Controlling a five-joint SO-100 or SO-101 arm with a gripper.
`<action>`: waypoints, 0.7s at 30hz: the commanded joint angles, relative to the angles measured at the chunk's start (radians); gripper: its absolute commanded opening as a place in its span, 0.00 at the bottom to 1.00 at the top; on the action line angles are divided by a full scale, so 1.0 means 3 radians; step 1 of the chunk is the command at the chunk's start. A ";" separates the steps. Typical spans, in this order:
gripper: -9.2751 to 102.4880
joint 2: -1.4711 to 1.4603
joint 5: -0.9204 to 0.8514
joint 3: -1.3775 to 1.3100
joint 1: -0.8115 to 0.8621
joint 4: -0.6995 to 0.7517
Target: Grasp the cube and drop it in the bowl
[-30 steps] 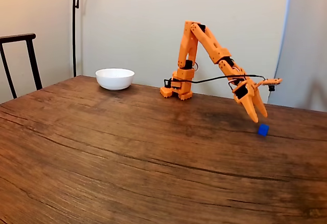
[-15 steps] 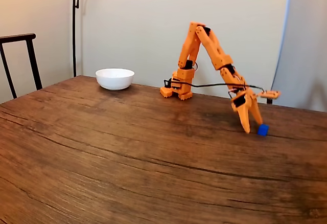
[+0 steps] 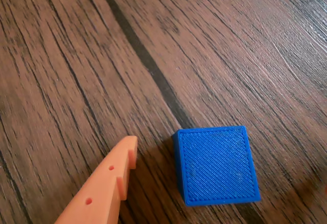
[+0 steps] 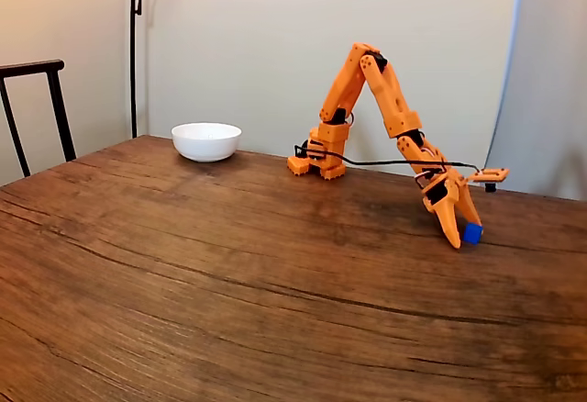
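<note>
Your arm (image 4: 390,99) reaches from its base (image 4: 316,161) at the far side of the table (image 4: 229,273) out to the right in the fixed view, bent sharply at the elbow, with the hand (image 4: 463,237) lowered to the table surface. The cube (image 4: 472,233) sits on the table at the far right of that view, right at the tips of the hand; whether a finger is touching it there cannot be told.

In the wrist view, the cube (image 3: 217,165) lies flat on the wood grain, low and right of centre, its top face showing fine ridged lines. One orange finger (image 3: 104,185) enters from the lower left, its tip just beside the cube's left face with a narrow strip of table between them. The other finger lies off the right edge of that view, so the cube appears to sit between the two fingers. You have the hand spread apart and not yet closed on anything; the cube rests on the table by its own weight.

The bowl (image 4: 206,140) stands upright at the far left of the table in the fixed view, well apart from the cube and from the arm's base. A dark chair (image 4: 37,108) stands beyond the table's left edge, and a thin lamp pole (image 4: 134,44) rises behind the bowl against the wall.
</note>
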 commanded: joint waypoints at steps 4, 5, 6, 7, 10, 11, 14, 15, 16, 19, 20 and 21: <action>0.52 0.0005 -0.0015 -0.0005 -0.0005 -0.0031; 0.52 0.0005 -0.0020 0.0031 -0.0005 -0.0036; 0.52 0.0005 -0.0046 0.0061 -0.0005 -0.0036; 0.51 0.0010 -0.0112 0.0092 -0.0010 -0.0036; 0.44 0.0010 -0.0174 0.0159 -0.0020 -0.0036; 0.42 0.0010 -0.0179 0.0174 -0.0020 -0.0036; 0.37 0.0010 -0.0179 0.0169 0.0015 -0.0036; 0.37 0.0010 -0.0179 0.0159 0.0020 -0.0036; 0.37 0.0010 -0.0179 0.0148 0.0026 -0.0036; 0.36 0.0005 -0.0179 0.0133 0.0026 -0.0036; 0.36 0.0005 -0.0179 0.0128 0.0026 -0.0036; 0.36 0.0005 -0.0179 0.0123 0.0026 -0.0036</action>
